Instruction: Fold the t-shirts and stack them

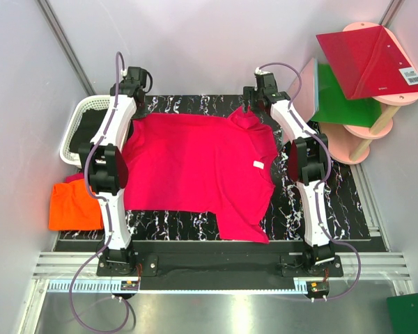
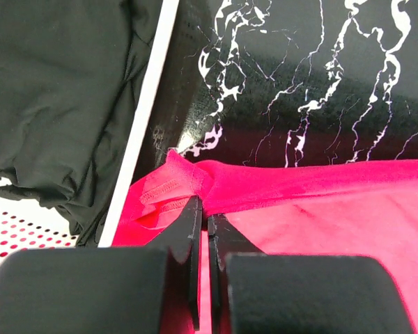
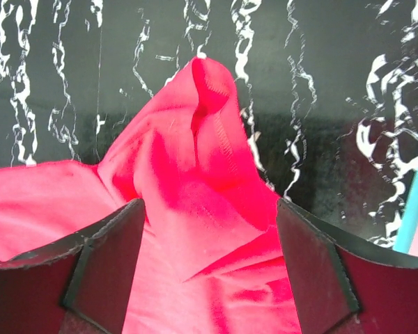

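The hot pink t-shirt (image 1: 195, 167) lies spread on the black marbled table (image 1: 348, 202), its white neck label (image 1: 258, 165) at the right. My left gripper (image 1: 130, 111) is shut on the shirt's far left corner (image 2: 184, 184), beside the white basket. My right gripper (image 1: 249, 106) is open over the far right corner, where a bunched sleeve (image 3: 202, 160) stands up between the fingers (image 3: 104, 257). The bright orange t-shirt (image 1: 73, 205) lies folded on the table's left side.
A white basket (image 1: 83, 118) with dark cloth (image 2: 63, 97) sits at the far left. A pink stand (image 1: 376, 111) with stiff red (image 1: 369, 59) and green (image 1: 341, 97) panels stands at the far right.
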Robot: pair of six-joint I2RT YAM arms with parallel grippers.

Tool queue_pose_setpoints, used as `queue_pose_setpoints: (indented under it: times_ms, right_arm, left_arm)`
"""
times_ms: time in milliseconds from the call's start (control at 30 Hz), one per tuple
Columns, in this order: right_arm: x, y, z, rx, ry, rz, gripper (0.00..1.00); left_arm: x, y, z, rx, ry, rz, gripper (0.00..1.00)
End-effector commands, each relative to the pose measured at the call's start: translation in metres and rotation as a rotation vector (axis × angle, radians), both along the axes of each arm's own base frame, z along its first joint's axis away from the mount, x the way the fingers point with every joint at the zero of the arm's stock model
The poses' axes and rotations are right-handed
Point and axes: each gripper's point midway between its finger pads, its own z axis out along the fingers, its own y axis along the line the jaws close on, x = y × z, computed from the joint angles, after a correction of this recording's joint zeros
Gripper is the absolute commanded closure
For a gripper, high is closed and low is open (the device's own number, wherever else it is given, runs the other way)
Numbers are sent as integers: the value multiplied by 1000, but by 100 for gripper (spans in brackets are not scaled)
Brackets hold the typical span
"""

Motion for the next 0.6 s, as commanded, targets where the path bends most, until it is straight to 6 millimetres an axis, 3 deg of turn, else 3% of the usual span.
queue_pose_setpoints:
  times_ms: [0,200,367,467,567]
  right_arm:
    - [-5,4,34,64,-37,15,20]
    - [-11,11,1,89,39,33,27]
    - [-14,14,-12,99,71,40,29]
    - [-14,20,-16,121,83,58,51]
    - [-14,24,-17,139,88,74,99]
  left_arm:
    - [6,-3,14,-4,-44,-11,100]
    - [6,-5,4,-3,-23,-12,100]
    - [4,-4,3,6,-17,-10,100]
    - [3,-3,2,15,-14,-11,100]
    - [2,-2,1,19,-9,-8,100]
